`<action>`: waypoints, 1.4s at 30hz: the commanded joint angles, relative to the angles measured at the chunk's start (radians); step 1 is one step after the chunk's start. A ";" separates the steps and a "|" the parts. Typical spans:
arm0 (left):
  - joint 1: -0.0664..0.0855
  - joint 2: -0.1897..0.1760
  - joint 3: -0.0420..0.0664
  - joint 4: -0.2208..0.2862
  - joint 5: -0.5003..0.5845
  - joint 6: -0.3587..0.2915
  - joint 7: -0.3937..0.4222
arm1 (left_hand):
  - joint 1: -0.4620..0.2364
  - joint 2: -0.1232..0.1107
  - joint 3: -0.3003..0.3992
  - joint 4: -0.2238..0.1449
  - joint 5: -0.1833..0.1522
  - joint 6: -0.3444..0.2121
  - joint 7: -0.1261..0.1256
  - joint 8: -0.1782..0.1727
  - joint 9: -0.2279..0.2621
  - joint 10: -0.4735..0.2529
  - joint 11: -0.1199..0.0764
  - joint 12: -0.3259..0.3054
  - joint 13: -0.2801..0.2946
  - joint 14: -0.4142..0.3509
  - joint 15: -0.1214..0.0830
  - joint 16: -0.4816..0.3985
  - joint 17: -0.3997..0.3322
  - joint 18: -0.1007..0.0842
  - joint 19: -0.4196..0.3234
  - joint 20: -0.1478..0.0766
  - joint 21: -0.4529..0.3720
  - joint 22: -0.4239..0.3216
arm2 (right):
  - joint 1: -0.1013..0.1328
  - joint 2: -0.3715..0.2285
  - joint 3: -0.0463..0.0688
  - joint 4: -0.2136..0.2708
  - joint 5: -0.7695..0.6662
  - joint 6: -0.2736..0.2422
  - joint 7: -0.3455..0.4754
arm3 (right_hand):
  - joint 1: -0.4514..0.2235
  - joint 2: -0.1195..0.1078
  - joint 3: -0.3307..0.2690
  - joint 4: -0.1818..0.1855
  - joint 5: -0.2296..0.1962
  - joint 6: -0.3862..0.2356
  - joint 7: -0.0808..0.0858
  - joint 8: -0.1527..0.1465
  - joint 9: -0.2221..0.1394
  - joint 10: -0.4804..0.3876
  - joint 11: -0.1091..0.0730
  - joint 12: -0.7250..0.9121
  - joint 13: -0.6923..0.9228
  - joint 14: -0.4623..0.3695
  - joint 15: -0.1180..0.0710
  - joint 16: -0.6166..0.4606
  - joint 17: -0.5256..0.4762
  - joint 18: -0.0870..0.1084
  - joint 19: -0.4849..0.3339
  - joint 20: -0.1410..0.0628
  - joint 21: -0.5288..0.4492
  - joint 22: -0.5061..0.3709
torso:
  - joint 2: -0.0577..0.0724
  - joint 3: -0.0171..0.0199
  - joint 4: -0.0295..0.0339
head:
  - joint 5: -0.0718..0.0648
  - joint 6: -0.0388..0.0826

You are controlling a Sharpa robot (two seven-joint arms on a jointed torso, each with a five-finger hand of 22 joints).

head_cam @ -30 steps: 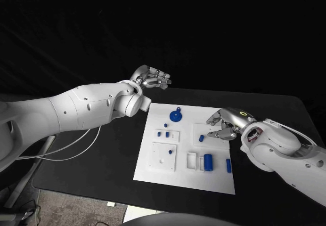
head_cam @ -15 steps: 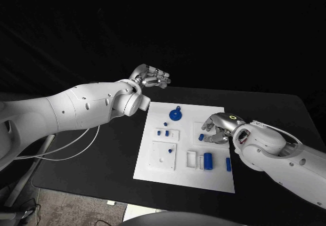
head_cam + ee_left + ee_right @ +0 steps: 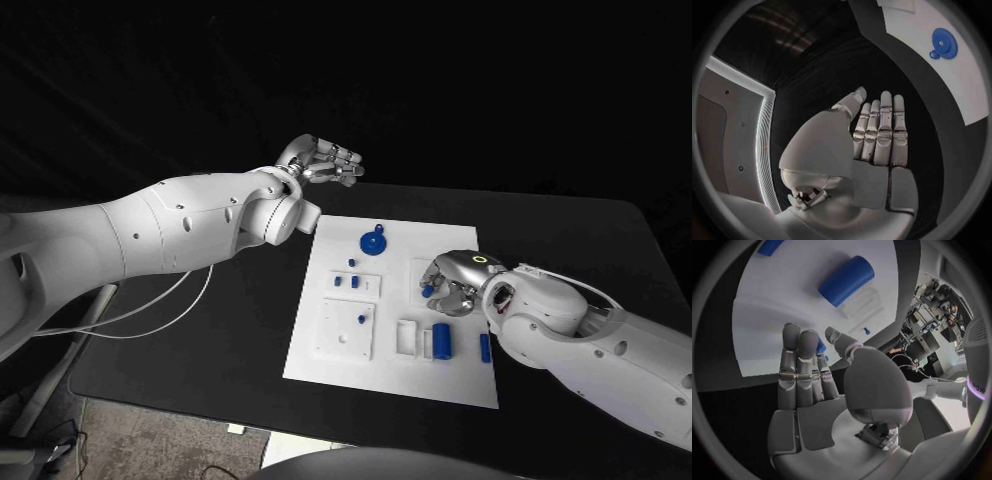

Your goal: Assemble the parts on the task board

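On the near right part of the white board point(image 3: 389, 370), a blue cylinder point(image 3: 441, 342) lies beside open white trays, with a small blue bar point(image 3: 485, 348) just to its right near the board's right edge. To the left of them sits a white square block point(image 3: 348, 331) with small holes. A little farther, toward the left, two small blue pegs point(image 3: 346, 283) stand on a white plate.

The right hand point(image 3: 453, 283) is low over the right middle of the board, above a small blue piece point(image 3: 820, 346) that peeks out behind its fingers point(image 3: 798, 365). The fingers lie side by side, curled toward the thumb, and whether they touch or pinch that piece I cannot tell.

Farther on, a blue gear point(image 3: 374, 244) lies near the far edge of the board. Beyond the far left corner, the left hand point(image 3: 323, 163) hangs in the air above the black table point(image 3: 577, 240), well apart from the board, fingers point(image 3: 882, 130) straight and pressed together, holding nothing.
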 commanded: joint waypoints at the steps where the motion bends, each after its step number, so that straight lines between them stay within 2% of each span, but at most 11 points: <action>1: 0.002 0.001 0.001 0.002 0.003 0.012 0.007 | 0.001 0.005 -0.007 0.001 -0.004 0.003 0.002 0.000 0.000 -0.004 -0.001 0.003 0.000 0.002 0.003 -0.003 0.001 -0.012 0.008 0.002 0.003 -0.001 | -0.002 0.005 -0.005 -0.001 -0.018 -0.001 0.004 | -0.004 0.006 0.041 0.004 -0.010 0.016 0.001 -0.003 0.001 0.018 -0.006 0.003 0.000 0.005 -0.007 0.004 0.003 -0.004 0.004 -0.009 0.006 0.007 | 0.000 -0.0004 -0.0008 | 0.000 -0.001; 8: 0.002 0.002 0.001 0.002 0.003 0.012 0.007 | 0.001 0.005 -0.007 0.001 -0.004 0.003 0.002 0.000 0.000 -0.004 -0.001 0.003 0.000 0.002 0.003 -0.003 0.001 -0.012 0.008 0.002 0.003 -0.001 | -0.002 0.011 -0.008 -0.002 -0.023 -0.061 0.002 | -0.006 0.020 0.078 0.010 -0.011 0.055 0.006 0.000 0.002 0.056 -0.015 0.004 0.001 0.014 -0.014 0.008 0.007 -0.009 0.011 -0.015 0.013 0.017 | 0.000 0.0001 -0.0004 | 0.000 -0.002; 10: 0.002 0.002 0.001 0.002 0.003 0.012 0.007 | 0.000 0.007 -0.009 0.002 -0.005 0.004 0.002 0.000 0.000 -0.005 -0.001 0.003 0.000 0.002 0.003 -0.003 0.001 -0.012 0.008 0.002 0.004 -0.006 | -0.002 0.012 -0.008 -0.002 -0.027 -0.084 0.000 | -0.002 0.029 0.083 0.009 -0.012 0.084 0.007 0.002 0.003 0.085 -0.022 0.004 0.002 0.017 -0.017 0.010 0.009 -0.011 0.015 -0.018 0.016 0.020 | 0.000 0.0000 -0.0002 | 0.000 -0.002; 17: 0.002 0.002 0.001 0.002 0.003 0.014 0.006 | 0.000 0.007 -0.009 0.002 -0.005 0.004 0.002 0.000 0.000 -0.005 -0.001 0.003 0.000 0.002 0.003 -0.003 0.001 -0.012 0.008 0.002 0.004 -0.006 | -0.002 0.015 -0.009 0.002 -0.038 -0.145 -0.007 | 0.004 0.058 0.083 0.005 -0.012 0.155 -0.011 0.005 0.008 0.147 -0.044 0.007 0.004 0.019 -0.029 0.013 0.016 -0.021 0.019 -0.029 0.020 0.027 | 0.001 -0.0003 0.0003 | 0.001 -0.004; 22: 0.002 0.001 0.001 0.002 0.003 0.014 0.006 | 0.000 0.007 -0.009 0.002 -0.005 0.004 0.002 0.000 0.000 -0.005 -0.001 0.003 0.000 0.002 0.003 -0.003 0.001 -0.012 0.008 0.002 0.004 -0.006 | -0.002 0.016 -0.009 0.002 -0.053 -0.171 -0.016 | 0.011 0.074 0.085 -0.014 -0.012 0.193 -0.019 0.001 0.008 0.180 -0.053 0.005 0.004 0.022 -0.039 0.011 0.019 -0.030 0.022 -0.040 0.023 0.033 | 0.001 -0.0005 -0.0011 | 0.003 -0.005; 30: 0.002 0.001 0.001 0.001 0.003 0.014 0.006 | 0.000 0.007 -0.009 0.002 -0.005 0.004 0.002 0.000 0.000 -0.005 -0.001 0.003 0.000 0.002 0.003 -0.003 0.001 -0.012 0.008 0.002 0.004 -0.006 | -0.002 0.014 -0.009 0.002 -0.077 -0.178 -0.032 | 0.003 0.075 0.106 -0.038 -0.011 0.218 -0.025 -0.001 0.007 0.203 -0.059 0.004 0.004 0.022 -0.046 0.011 0.027 -0.036 0.021 -0.050 0.029 0.051 | 0.000 -0.0003 -0.0010 | 0.005 -0.006; 35: 0.002 -0.001 0.001 0.000 0.003 0.014 0.006 | 0.000 0.007 -0.009 0.002 -0.005 0.004 0.002 0.000 0.000 -0.005 -0.001 0.003 0.000 0.002 0.003 -0.003 0.001 -0.012 0.008 0.002 0.004 -0.006 | -0.003 0.002 -0.009 0.017 -0.072 -0.202 -0.030 | -0.002 0.074 0.116 -0.045 -0.011 0.225 -0.027 -0.001 0.008 0.210 -0.061 0.004 0.005 0.023 -0.047 0.010 0.031 -0.036 0.021 -0.051 0.030 0.060 | 0.000 0.0005 -0.0006 | 0.009 -0.005; 38: 0.002 -0.001 0.001 -0.001 0.003 0.013 0.006 | 0.000 0.007 -0.009 0.002 -0.005 0.004 0.002 0.000 0.000 -0.005 -0.001 0.003 0.000 0.002 0.003 -0.003 0.001 -0.012 0.008 0.002 0.004 -0.006 | -0.003 -0.008 -0.005 0.034 -0.054 -0.217 -0.026 | -0.004 0.073 0.120 -0.046 -0.011 0.226 -0.027 -0.001 0.008 0.211 -0.061 0.004 0.005 0.023 -0.048 0.008 0.032 -0.036 0.022 -0.052 0.029 0.063 | -0.001 0.0000 -0.0006 | 0.013 -0.005; 41: 0.002 -0.002 0.001 -0.001 0.003 0.013 0.006 | 0.001 0.007 -0.009 0.001 -0.004 0.004 0.002 0.000 0.000 -0.006 -0.001 0.003 0.000 0.002 0.003 -0.003 0.001 -0.012 0.009 0.002 0.004 -0.007 | -0.003 -0.021 0.007 0.059 -0.018 -0.235 -0.019 | -0.004 0.074 0.121 -0.046 -0.011 0.226 -0.027 -0.001 0.008 0.212 -0.061 0.004 0.005 0.024 -0.048 0.008 0.032 -0.036 0.023 -0.052 0.028 0.063 | -0.001 -0.0003 -0.0007 | 0.016 -0.005; 42: 0.002 -0.002 0.001 -0.002 0.003 0.013 0.006 | 0.001 0.007 -0.009 0.001 -0.004 0.004 0.002 0.000 0.000 -0.006 -0.001 0.003 0.000 0.002 0.003 -0.003 0.001 -0.012 0.009 0.002 0.004 -0.007 | -0.003 -0.027 0.015 0.073 0.004 -0.243 -0.015 | -0.005 0.073 0.122 -0.046 -0.011 0.227 -0.028 -0.001 0.008 0.213 -0.062 0.004 0.005 0.025 -0.048 0.009 0.033 -0.036 0.024 -0.052 0.028 0.064 | -0.001 -0.0004 -0.0018 | 0.019 -0.004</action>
